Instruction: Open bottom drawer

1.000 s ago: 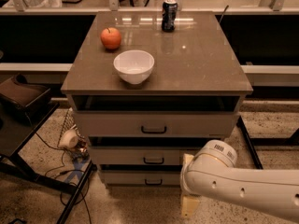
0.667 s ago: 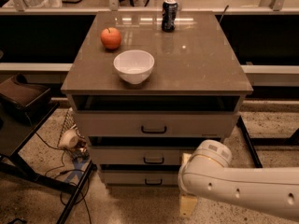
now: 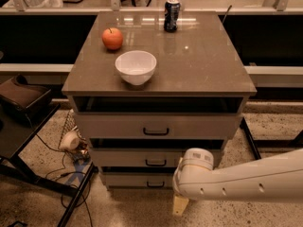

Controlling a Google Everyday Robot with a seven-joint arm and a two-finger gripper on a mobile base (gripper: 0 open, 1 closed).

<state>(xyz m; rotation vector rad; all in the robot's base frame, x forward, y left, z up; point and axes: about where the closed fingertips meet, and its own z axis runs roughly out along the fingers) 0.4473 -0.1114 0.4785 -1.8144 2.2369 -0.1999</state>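
The claw (image 3: 180, 205) is located at lower centre, just below and right of the bottom drawer (image 3: 128, 179) and its horizontal handle (image 3: 155, 184). Claw is fully open.

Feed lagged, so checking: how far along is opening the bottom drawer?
Nothing done yet: the bottom drawer looks shut. Underway: the hand hangs low in front of the cabinet, beside the drawer's handle, not on it. Left: reach the handle, grip, pull out.

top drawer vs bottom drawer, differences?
Top drawer front is wider and taller; bottom drawer front is narrower, shorter. Top drawer shows whole; the arm hides bottom drawer's right end. Both pale, black bar handles. Gripper hangs low, below bottom drawer's right end.
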